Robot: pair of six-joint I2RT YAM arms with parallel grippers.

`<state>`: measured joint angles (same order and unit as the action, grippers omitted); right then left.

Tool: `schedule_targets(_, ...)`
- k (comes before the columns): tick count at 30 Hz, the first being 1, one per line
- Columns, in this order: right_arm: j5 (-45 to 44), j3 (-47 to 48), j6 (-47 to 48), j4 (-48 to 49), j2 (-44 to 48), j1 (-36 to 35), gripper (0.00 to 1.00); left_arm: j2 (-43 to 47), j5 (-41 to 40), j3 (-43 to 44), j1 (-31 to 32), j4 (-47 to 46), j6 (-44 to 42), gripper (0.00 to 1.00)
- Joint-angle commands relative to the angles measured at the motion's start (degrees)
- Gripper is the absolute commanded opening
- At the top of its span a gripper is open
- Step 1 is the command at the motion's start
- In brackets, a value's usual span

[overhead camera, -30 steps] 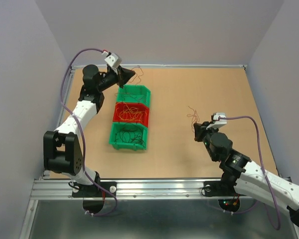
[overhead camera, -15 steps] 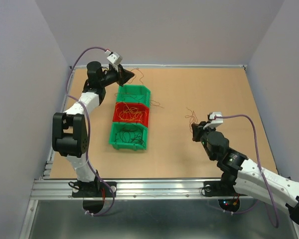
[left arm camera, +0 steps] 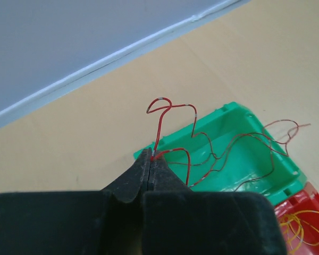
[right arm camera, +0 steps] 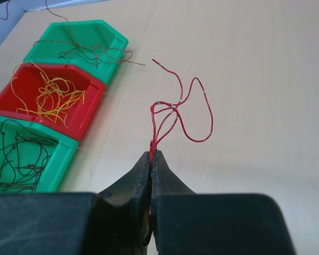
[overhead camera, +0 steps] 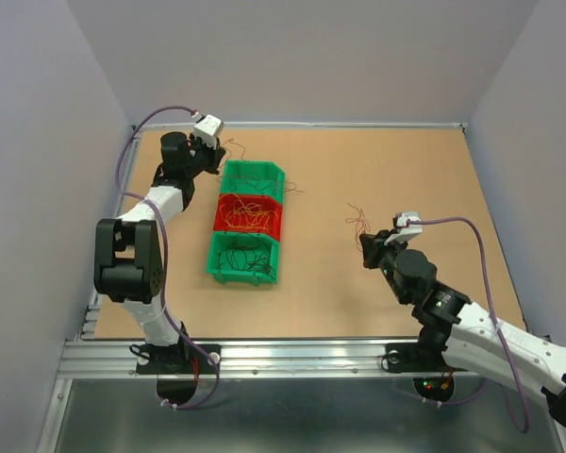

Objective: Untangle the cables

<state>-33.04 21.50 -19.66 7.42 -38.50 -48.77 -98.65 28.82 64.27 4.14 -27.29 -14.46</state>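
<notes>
The left arm's black two-finger gripper (left arm camera: 150, 158) is pinched fully together on a hair-thin red wire (left arm camera: 160, 111), which curls up from the tips in a small loop near the table's far left corner, just beside the far green plastic bin (left arm camera: 218, 112); reddish-brown wires (left arm camera: 239, 139) lie in that bin, some trailing over its rim. The right arm's black gripper (right arm camera: 152, 154) is likewise closed tight on a few looped red wires (right arm camera: 183, 103) over the tan tabletop (right arm camera: 266, 64), well right of the bins. A red plastic bin (right arm camera: 93, 101) holds orange-yellow wires (right arm camera: 53, 93), and the near green bin (right arm camera: 61, 164) holds dark wires (right arm camera: 16, 159)
</notes>
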Motion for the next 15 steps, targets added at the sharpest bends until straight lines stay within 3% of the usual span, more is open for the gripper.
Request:
schedule_targets(1, 0.8, 2.8, 0.9, 3.0, 0.5, -0.2, 0.01, 5.3, -10.7, -0.2, -0.8, -3.6, 1.1, 0.0)
schedule_targets(7, 0.7, 2.8, 1.0, 3.1, 0.4, -0.2, 0.01, 7.5, -14.9, -1.6, -1.2, -6.0, 3.3, 0.0)
schedule_targets(15, 0.8, 2.8, 1.0, 3.1, 0.9, -0.2, 0.01, 12.1, -14.1, -4.5, -1.2, -7.2, 0.6, 0.0)
